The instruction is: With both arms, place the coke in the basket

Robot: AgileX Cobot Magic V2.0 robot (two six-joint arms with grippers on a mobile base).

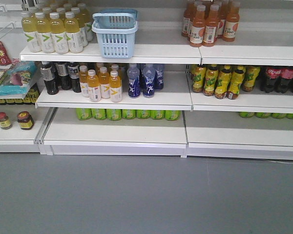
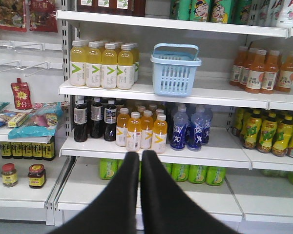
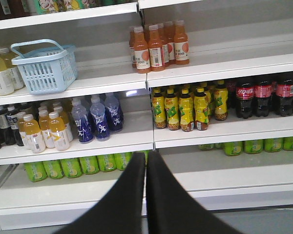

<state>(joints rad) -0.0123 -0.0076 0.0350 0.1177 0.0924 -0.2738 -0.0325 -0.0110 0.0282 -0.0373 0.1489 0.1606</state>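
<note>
1. Nearest the left wrist camera, the left pincer (image 2: 140, 154) was closed on nothing, its two black fingers side by side with only a thin line between them
2. The right pincer (image 3: 146, 154) looked the same: closed, empty, and held well back from the shelving
3. Beyond them, green cans (image 3: 90, 165) sat in a row at the back of the lowest worktop (image 3: 63, 192)
4. One level up, the coke (image 3: 263, 95) stood upright at the right end of the middle worktop (image 3: 185, 134); these were dark bottles with red labels, packed close together just beside the yellow-green bottles (image 3: 185, 105)
5. A full bottle like that would likely be fairly heavy, firm in the body and slick at the label; being round, it could twist in a loose hold, so a grip across the body near the label seemed safer than one at the cap, and a front bottle offered the most finger room
6. Farther and higher, the basket (image 3: 44, 75) sat on the next worktop (image 3: 112, 78) up between pale yellow bottles (image 3: 0, 73) and orange bottles (image 3: 156, 48), well apart from the coke, its handle arched above the rim; it looked light and hollow, likely to slide if nudged, so the thick rim or handle seemed the place to steady it
</note>
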